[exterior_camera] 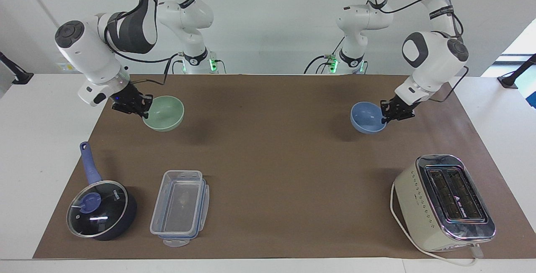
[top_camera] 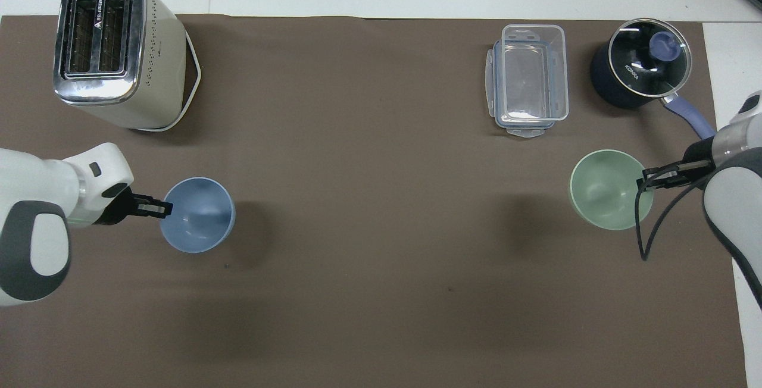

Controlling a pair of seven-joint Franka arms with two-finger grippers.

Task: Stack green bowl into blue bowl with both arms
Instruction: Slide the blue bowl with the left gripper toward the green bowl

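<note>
My left gripper (exterior_camera: 387, 116) is shut on the rim of the blue bowl (exterior_camera: 367, 122) and holds it upright a little above the brown mat, toward the left arm's end of the table. In the overhead view this gripper (top_camera: 162, 208) grips the blue bowl (top_camera: 199, 215) at its rim. My right gripper (exterior_camera: 142, 109) is shut on the rim of the green bowl (exterior_camera: 165, 114) and holds it upright well above the mat, toward the right arm's end. In the overhead view it (top_camera: 646, 181) pinches the green bowl (top_camera: 607, 188) at its edge. The bowls are far apart.
A cream toaster (exterior_camera: 444, 202) stands farther from the robots than the blue bowl. A clear lidded container (exterior_camera: 180, 208) and a dark blue glass-lidded saucepan (exterior_camera: 100, 210) sit farther from the robots than the green bowl. The brown mat (exterior_camera: 272, 172) covers the table.
</note>
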